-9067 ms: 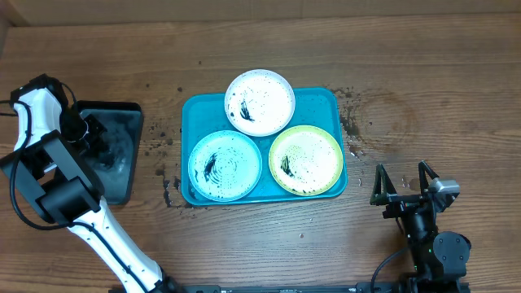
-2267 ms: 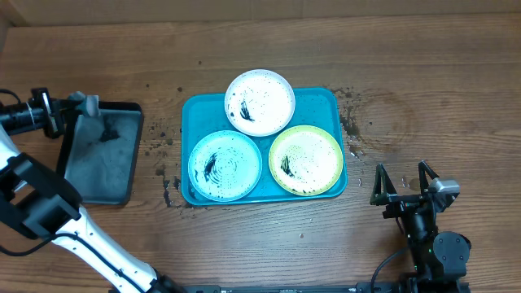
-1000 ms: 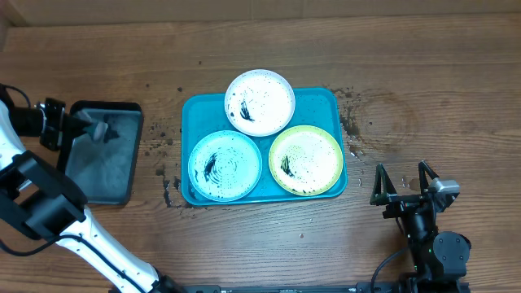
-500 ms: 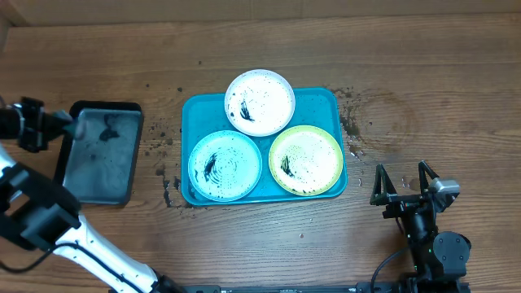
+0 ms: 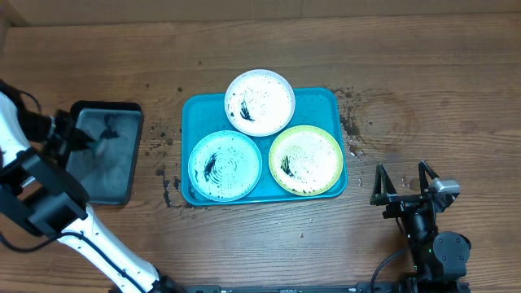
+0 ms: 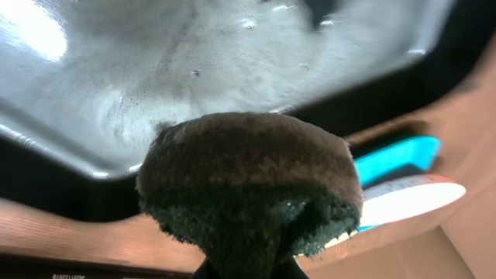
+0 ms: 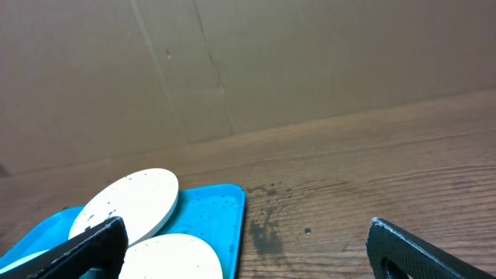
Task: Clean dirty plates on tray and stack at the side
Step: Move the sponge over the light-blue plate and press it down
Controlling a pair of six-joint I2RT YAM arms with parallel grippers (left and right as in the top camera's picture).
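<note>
Left gripper point(image 5: 77, 137) clamped shut on dark sponge point(image 6: 248, 182), over wet black tray point(image 5: 122, 108). Right gripper point(image 5: 400, 174) gaped wide, empty, bare table point(image 5: 423, 89) around it. Three dirty plates point(image 5: 225, 165) sat on teal tray point(image 5: 326, 99), between both grippers.

Robot lab bench; wooden table point(image 5: 423, 73); cardboard wall point(image 7: 310, 54) behind.
</note>
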